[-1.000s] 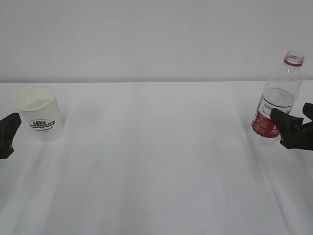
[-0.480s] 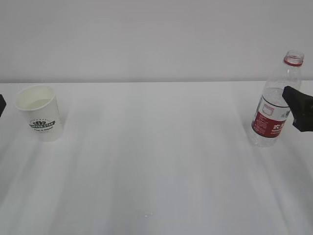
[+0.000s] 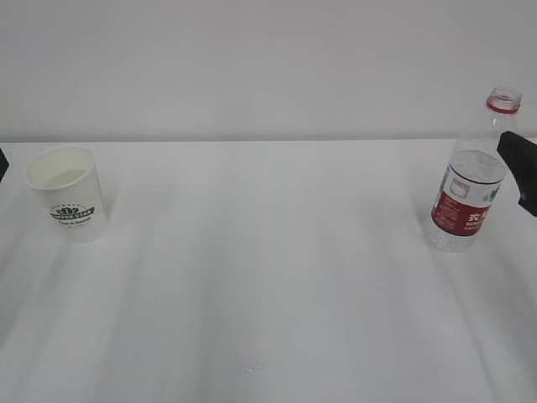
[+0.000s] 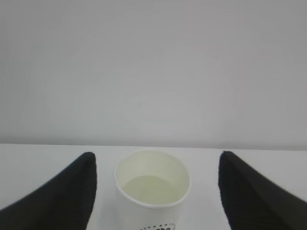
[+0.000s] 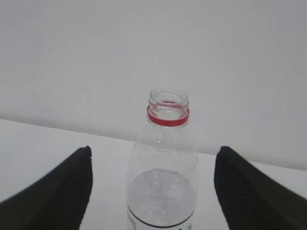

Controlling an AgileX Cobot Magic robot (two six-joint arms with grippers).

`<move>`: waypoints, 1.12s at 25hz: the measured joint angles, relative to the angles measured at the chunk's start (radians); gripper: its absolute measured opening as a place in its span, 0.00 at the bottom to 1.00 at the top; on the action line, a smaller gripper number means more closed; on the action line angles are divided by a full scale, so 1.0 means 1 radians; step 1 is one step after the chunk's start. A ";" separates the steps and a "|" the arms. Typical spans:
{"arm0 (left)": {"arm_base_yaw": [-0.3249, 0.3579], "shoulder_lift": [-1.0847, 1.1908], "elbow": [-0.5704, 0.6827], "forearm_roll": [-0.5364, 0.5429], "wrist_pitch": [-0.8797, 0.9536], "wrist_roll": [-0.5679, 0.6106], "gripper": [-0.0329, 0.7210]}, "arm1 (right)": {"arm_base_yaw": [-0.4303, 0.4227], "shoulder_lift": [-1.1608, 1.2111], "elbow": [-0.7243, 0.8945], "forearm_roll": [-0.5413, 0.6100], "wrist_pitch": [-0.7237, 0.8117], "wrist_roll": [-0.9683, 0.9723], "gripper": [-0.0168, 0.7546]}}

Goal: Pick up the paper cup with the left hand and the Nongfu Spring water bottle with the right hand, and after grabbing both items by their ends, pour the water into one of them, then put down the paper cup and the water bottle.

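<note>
The paper cup [image 3: 67, 204] stands upright at the table's left, white with a green logo. In the left wrist view the paper cup [image 4: 152, 189] sits between the tips of my open left gripper [image 4: 157, 155], clear of both fingers. Only a dark sliver of a left finger [image 3: 2, 164] shows in the exterior view. The uncapped Nongfu Spring water bottle [image 3: 470, 180] stands at the right, with water [image 5: 162, 196] in its lower part. My open right gripper [image 5: 154, 149] is lined up with the bottle [image 5: 165, 143] but short of it. One of its fingers [image 3: 522, 172] shows by the bottle's shoulder.
The white table [image 3: 268, 277] stretches between cup and bottle, with a plain white wall [image 3: 268, 67] behind it. The bottle stands close to the exterior view's right edge and the cup close to its left edge.
Both grippers have risen and drawn outward: the left has slid almost off the left edge, the right has gone up from label height to the bottle's shoulder. Cup and bottle have not moved.
</note>
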 joint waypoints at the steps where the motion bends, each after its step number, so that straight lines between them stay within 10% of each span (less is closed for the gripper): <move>1: 0.000 -0.004 -0.005 0.000 0.005 0.000 0.81 | 0.000 -0.010 0.000 -0.005 0.008 0.003 0.79; 28: 0.000 -0.601 -0.109 -0.091 0.639 0.217 0.74 | 0.000 -0.401 0.006 -0.142 0.330 0.150 0.79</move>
